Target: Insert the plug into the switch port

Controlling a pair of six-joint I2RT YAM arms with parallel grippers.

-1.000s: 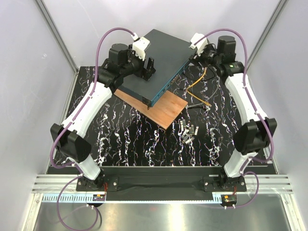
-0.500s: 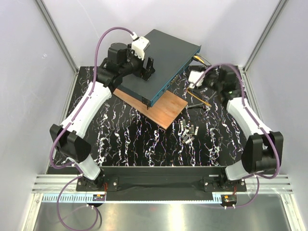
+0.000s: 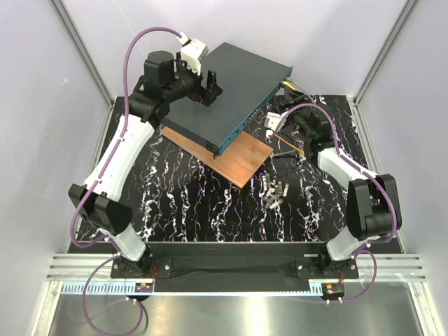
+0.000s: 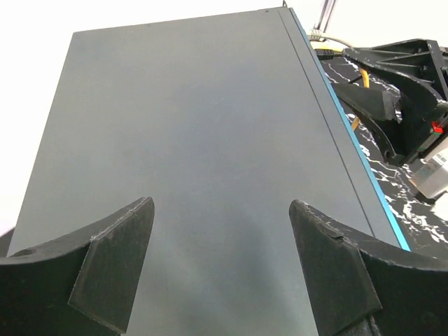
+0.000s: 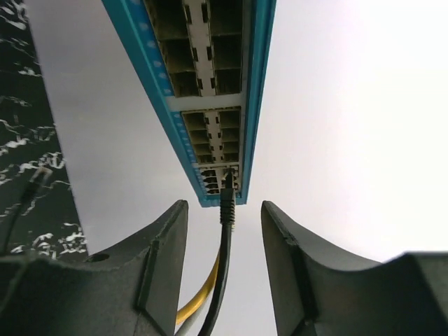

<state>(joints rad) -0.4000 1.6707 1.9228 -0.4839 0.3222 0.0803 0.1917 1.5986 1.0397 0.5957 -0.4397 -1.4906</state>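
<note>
The switch (image 3: 234,87) is a flat dark grey box on a wooden board (image 3: 241,159). Rows of switch ports (image 5: 210,129) line its teal front face (image 3: 243,129). My left gripper (image 3: 210,89) hangs open over the box's top (image 4: 196,126), with nothing between its fingers (image 4: 115,259). My right gripper (image 3: 283,117) is at the front face's right end, its jaws open. A black cable (image 5: 225,238) plugged into an end port runs between the jaws without touching them. A thin orange cable (image 3: 292,142) lies on the table beside that arm. I cannot make out the plug at its tip.
Several small grey modules (image 3: 274,189) lie on the black marbled table (image 3: 189,203) in front of the board. A yellow cable (image 5: 203,297) passes under the black one. Grey walls close in the back and both sides.
My right arm has moved down a little at the right end of the switch's front face, and its jaws have narrowed. The left gripper has shifted back and left over the box.
</note>
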